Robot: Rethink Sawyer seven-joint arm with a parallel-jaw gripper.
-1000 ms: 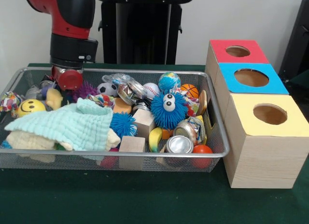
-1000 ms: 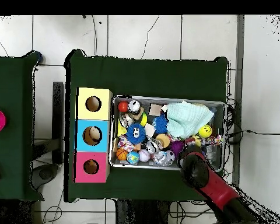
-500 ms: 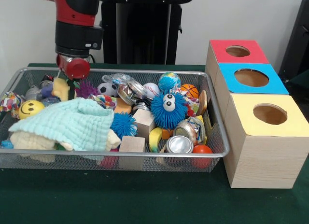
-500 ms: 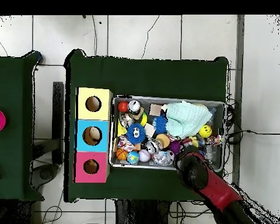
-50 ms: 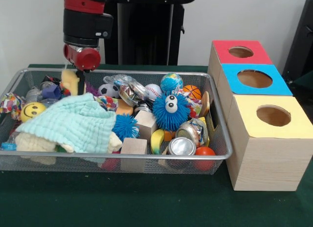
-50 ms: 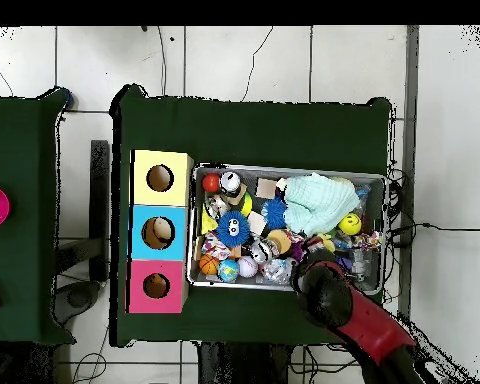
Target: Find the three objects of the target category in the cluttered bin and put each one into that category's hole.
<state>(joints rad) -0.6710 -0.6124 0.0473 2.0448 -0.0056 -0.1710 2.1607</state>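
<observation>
My gripper (image 5: 74, 83) hangs over the far left part of the wire mesh bin (image 5: 122, 157), shut on a pale yellow toy that is lifted just clear of the clutter. In the overhead view the red arm (image 6: 329, 292) covers the gripper at the bin's lower edge. Three wooden boxes with round holes stand beside the bin: red-topped (image 5: 240, 52), blue-topped (image 5: 254, 79) and yellow-topped (image 5: 273, 116). The bin holds balls, wooden blocks, cans and wrappers.
A light green cloth (image 5: 73, 124) covers the bin's front left. A blue spiky ball with eyes (image 5: 170, 111), a smiley ball (image 5: 30, 110), a wooden cube (image 5: 133, 146), a can (image 5: 181, 147) and a red ball (image 5: 204, 152) lie around it.
The arm has risen and shifted right in the front view, carrying the pale yellow toy up out of the clutter. The cloth has shifted slightly up and to the right.
</observation>
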